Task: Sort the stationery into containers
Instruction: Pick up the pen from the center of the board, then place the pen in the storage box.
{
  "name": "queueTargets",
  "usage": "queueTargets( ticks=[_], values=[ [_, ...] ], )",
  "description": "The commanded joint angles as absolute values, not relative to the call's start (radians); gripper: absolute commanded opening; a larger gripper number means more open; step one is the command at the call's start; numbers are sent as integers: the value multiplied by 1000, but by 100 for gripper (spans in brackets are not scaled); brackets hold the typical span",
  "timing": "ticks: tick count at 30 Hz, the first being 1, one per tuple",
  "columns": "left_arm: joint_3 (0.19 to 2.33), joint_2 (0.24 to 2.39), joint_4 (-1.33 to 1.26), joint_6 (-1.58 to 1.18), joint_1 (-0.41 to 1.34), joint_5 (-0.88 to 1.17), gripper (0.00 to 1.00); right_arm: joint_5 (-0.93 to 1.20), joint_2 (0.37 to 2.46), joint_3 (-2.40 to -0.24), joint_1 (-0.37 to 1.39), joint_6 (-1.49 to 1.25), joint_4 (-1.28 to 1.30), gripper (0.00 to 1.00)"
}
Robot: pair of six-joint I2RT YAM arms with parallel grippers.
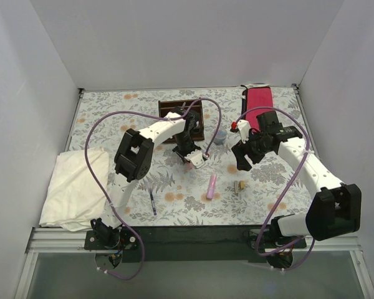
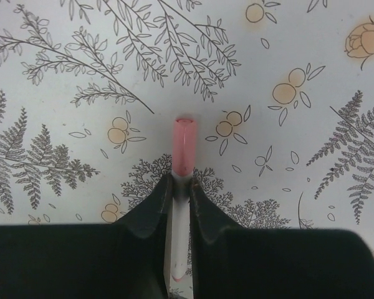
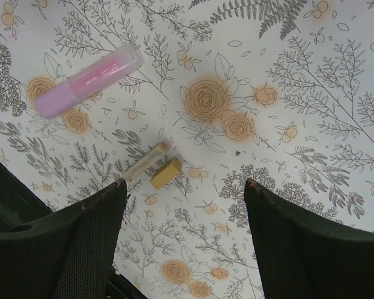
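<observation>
Above: the organiser (image 1: 182, 118) is seen at 11 o'clock of the left gripper (image 1: 196, 159). Left wrist: a pink-tipped pen (image 2: 182, 156) is clamped between tightly closed jaws. Right wrist: marker (image 3: 90, 81) and block (image 3: 166, 172) are seen towards 10 o'clock of the right gripper (image 3: 186, 187), which is spread wide and touches nothing

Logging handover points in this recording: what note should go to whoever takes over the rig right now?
Left gripper: shut on a pink-capped pen, just in front of the wooden organiser.
Right gripper: open, empty, over the yellowish block.
Loose on the table: pink marker, the block, black pen, bluish cup beside the organiser.
Done: unclear, the organiser's contents cannot be made out.
Left: place the held pen, then sort the loose items.
</observation>
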State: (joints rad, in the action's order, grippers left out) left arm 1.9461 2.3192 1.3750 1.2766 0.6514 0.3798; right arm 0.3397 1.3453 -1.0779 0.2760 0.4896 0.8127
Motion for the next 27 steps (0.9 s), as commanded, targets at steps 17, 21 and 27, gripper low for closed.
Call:
queueTargets(
  ticks=[17, 21, 27],
  values=[
    [2076, 1828, 721, 109, 438, 885, 0, 362, 1393, -1152, 273, 483, 793, 80],
    [1662, 1700, 61, -488, 282, 942, 0, 347, 1401, -1160, 275, 476, 792, 80],
    [1512, 1755, -572, -1121, 144, 951, 0, 319, 1402, -1163, 275, 471, 796, 80]
  ],
)
